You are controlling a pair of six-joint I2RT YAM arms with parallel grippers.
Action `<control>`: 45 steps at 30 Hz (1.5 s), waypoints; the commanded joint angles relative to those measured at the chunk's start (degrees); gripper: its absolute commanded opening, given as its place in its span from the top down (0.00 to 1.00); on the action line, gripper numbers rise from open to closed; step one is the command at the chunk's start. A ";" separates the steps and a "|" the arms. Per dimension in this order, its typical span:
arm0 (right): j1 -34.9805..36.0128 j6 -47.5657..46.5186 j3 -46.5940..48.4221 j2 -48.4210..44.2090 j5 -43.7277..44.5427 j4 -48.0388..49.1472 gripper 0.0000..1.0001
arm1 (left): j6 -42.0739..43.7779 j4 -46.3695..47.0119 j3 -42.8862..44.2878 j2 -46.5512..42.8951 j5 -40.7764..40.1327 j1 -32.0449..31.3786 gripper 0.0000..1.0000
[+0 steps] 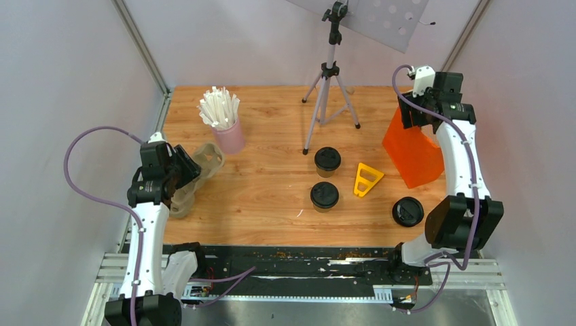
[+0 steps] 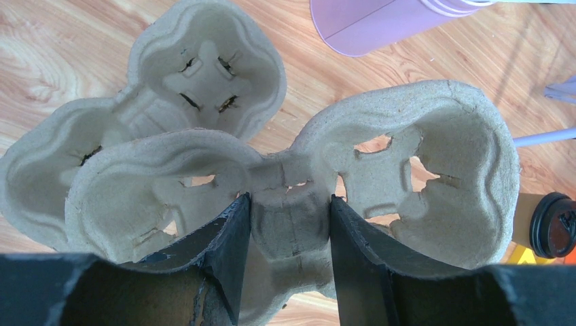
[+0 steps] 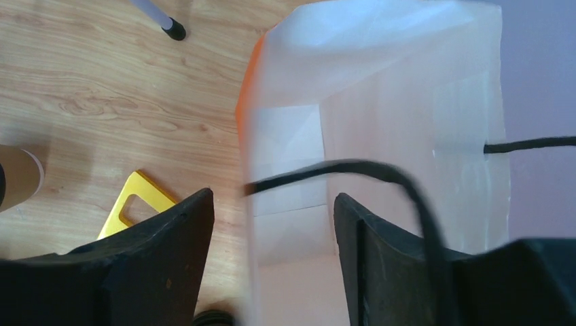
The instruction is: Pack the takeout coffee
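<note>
Top external view: a wood-grain table [image 1: 272, 204] stands inside a booth with pale grey walls on three sides and metal uprights at the far corners. A black strip flecked with brown crumbs and a slotted metal rail run along the near edge.

At the left edge, the left claw [image 2: 289, 200] is closed on the narrow middle bridge of a pulp tray [image 2: 469, 136], one finger pressed against each side. A second tray [image 2: 265, 61] lies beyond the first and is partly covered by it. Near the far-left corner stands a pink cup [image 1: 229, 136] filled with white sticks [image 1: 219, 107].

At the middle of the far edge stands a tripod [image 1: 329, 88] that carries a white perforated panel.

The takeout coffee is at the centre of the table as two paper cups, both upright and both capped with black lids. The far coffee cup [image 1: 327, 161] and the near coffee cup [image 1: 325, 196] stand just beside each other and apart from both claws. A yellow triangular piece [image 1: 367, 179] with cut-outs lies flat just to their right. A loose lid [image 1: 407, 211], black and round, lies closer to the near-right corner.

At the right edge stands an orange bag [image 1: 411, 153], white inside, with its mouth open upward. The right claw [image 3: 273, 197] is above the bag's mouth with its jaws apart. The bag's near wall, blurred, and a black cord handle [image 3: 353, 166] pass between the fingers, and neither finger is seen touching them.
</note>
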 commanded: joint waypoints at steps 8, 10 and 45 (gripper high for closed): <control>0.01 -0.33 4.75 -3.24 12.21 -1.85 0.97 | 2.83 0.37 4.25 -0.78 1.20 0.17 0.48; 0.25 -0.32 6.78 -4.45 16.00 -2.93 1.00 | 3.09 0.50 5.24 -0.67 1.81 0.11 0.48; 75.50 -18.97 11.00 -5.99 17.46 5.77 1.00 | 10.41 -4.66 21.01 4.89 3.31 -0.16 0.49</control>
